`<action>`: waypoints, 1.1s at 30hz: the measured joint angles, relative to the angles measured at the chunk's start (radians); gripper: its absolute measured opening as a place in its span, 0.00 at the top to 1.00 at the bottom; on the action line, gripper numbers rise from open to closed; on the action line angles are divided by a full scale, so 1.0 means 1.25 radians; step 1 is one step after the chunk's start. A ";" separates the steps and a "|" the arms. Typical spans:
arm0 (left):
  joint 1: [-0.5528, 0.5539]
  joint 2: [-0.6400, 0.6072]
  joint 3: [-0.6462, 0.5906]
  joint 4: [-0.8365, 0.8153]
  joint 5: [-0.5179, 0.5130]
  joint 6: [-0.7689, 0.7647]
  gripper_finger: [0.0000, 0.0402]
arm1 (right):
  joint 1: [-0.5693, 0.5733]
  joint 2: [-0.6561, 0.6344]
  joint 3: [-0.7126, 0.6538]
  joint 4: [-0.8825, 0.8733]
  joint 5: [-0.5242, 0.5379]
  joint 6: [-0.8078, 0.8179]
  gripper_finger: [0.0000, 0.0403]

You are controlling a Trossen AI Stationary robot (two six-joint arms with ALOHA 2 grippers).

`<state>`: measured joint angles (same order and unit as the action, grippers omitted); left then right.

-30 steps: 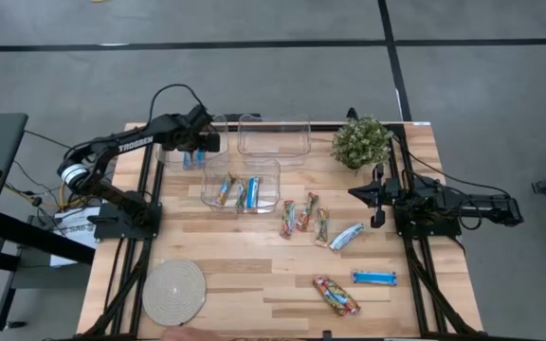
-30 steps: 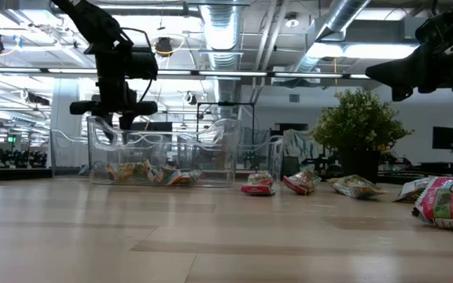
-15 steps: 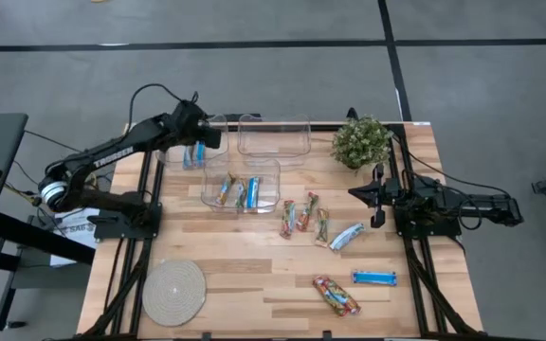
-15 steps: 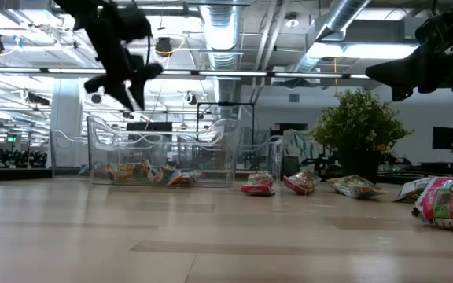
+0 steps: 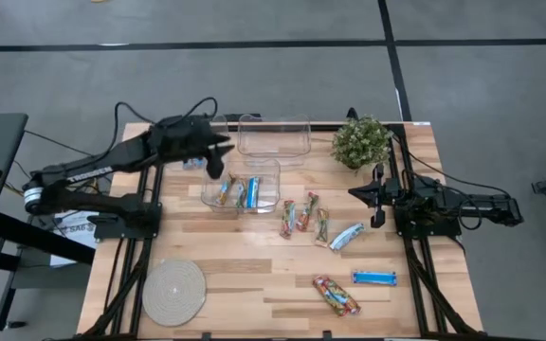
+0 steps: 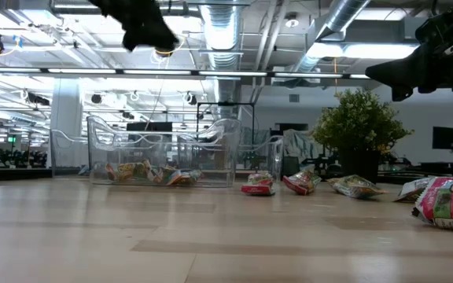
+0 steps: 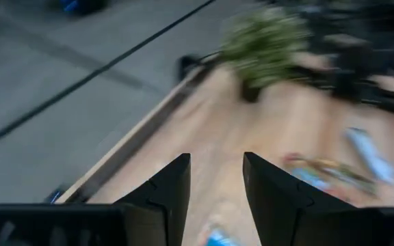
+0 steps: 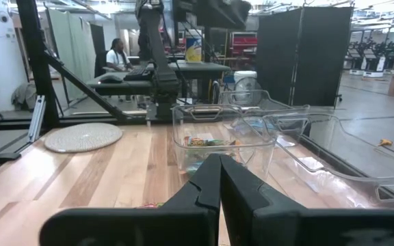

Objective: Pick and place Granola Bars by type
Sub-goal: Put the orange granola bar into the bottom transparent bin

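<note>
Since a second ago my left gripper (image 5: 218, 163) has lifted up and away from the far-left bin (image 5: 190, 152) and swung toward the middle of the table, over the near bin (image 5: 243, 187). Its fingers (image 7: 167, 188) are spread apart and hold nothing. My right gripper (image 5: 377, 199) waits by the little plant (image 5: 360, 140) with its fingers (image 8: 207, 183) pressed together. I think one bar has just been dropped off, so the step now is going back to rest. Two blue bars lie in the far-left bin, and a few bars (image 5: 238, 191) lie in the near bin. The back bin (image 5: 273, 135) looks empty. The loose bars are still on the wood: three colourful ones (image 5: 303, 216) and a silvery one (image 5: 347, 236) near the middle, a bright blue one (image 5: 374, 277) and a colourful pair (image 5: 336, 296) closer to the front. Next I would draw the left gripper back to its rest place at the left edge.
</note>
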<state>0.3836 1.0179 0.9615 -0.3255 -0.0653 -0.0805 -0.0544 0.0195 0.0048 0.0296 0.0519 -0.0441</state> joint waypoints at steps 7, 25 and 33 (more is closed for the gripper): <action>-0.103 -0.100 -0.110 0.137 0.064 0.054 0.68 | 0.000 0.000 0.000 0.000 0.000 0.000 1.00; -0.221 -0.447 -0.572 0.453 0.116 -0.037 0.68 | 0.000 0.000 0.000 0.000 0.000 0.000 1.00; -0.221 -0.629 -0.662 0.441 0.133 -0.079 0.68 | 0.000 0.000 0.000 0.000 0.000 0.000 1.00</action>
<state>0.1078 0.2317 0.1340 0.2263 0.1003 -0.1789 -0.0544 0.0196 0.0048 0.0296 0.0517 -0.0444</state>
